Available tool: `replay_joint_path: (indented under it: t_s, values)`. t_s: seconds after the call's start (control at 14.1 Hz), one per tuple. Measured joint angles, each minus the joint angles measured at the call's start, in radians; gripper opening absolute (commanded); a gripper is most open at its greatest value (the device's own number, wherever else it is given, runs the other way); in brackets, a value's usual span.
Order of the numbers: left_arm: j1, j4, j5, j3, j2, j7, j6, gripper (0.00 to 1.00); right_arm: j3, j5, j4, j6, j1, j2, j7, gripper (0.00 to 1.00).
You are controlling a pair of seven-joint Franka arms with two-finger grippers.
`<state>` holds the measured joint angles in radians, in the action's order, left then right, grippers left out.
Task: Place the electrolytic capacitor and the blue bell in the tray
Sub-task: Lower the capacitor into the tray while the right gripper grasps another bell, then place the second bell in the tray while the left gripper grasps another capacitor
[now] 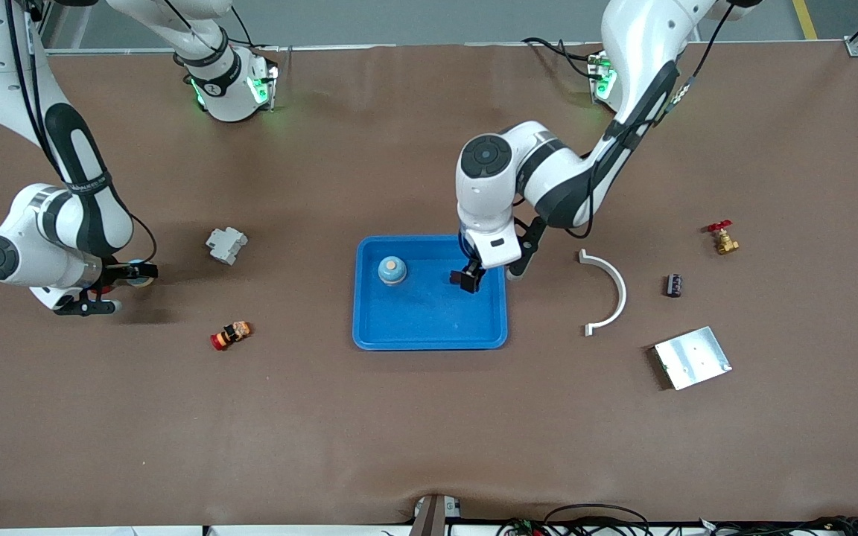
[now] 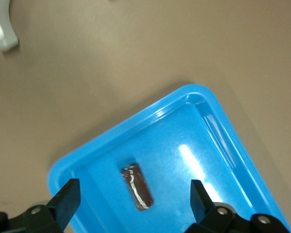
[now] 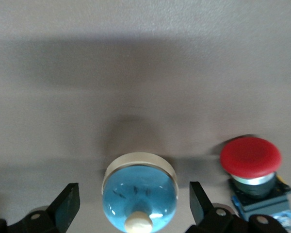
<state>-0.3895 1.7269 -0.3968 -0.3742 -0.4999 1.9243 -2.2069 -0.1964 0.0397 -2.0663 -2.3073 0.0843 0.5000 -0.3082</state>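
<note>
The bright-blue tray [image 1: 436,316] lies mid-table. A blue bell [image 1: 392,270] stands in it toward the right arm's end. My left gripper [image 1: 468,281] is over the tray's other end. In the left wrist view it [image 2: 135,195] is open above a dark brown electrolytic capacitor [image 2: 136,187] lying loose on the tray floor [image 2: 184,160]. My right gripper [image 1: 127,279] is low at the right arm's end of the table. In the right wrist view it [image 3: 135,200] is open, with a second blue bell [image 3: 139,194] standing on the table between its fingers.
A red push button [image 3: 250,158] stands beside the second bell. On the table are a grey block [image 1: 226,244], a red-and-yellow button [image 1: 230,335], a white curved piece [image 1: 608,290], a small dark cylinder [image 1: 673,285], a brass valve [image 1: 722,238] and a silver plate [image 1: 692,357].
</note>
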Motion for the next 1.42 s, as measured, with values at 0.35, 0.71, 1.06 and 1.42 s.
replay_joint_path:
  t_s: [0.35,0.71,1.06,1.42]
  values:
    - [0.063,0.023,0.048,-0.019,0.008,-0.383,0.05,1.0,0.0,0.009,0.0,-0.005,0.0,0.012,-0.017,0.98]
    - [0.112,0.001,0.076,-0.037,0.008,-0.702,0.046,1.0,-0.001,0.013,0.0,-0.006,0.0,0.012,-0.062,0.41]
    - [0.131,-0.022,0.076,-0.037,0.008,-0.98,0.047,1.0,-0.001,0.014,0.031,0.032,0.0,0.01,-0.1,0.16]
    - [0.134,-0.036,0.076,-0.039,0.008,-1.007,0.072,1.0,0.008,0.096,0.216,0.272,-0.039,0.0,-0.108,0.05]
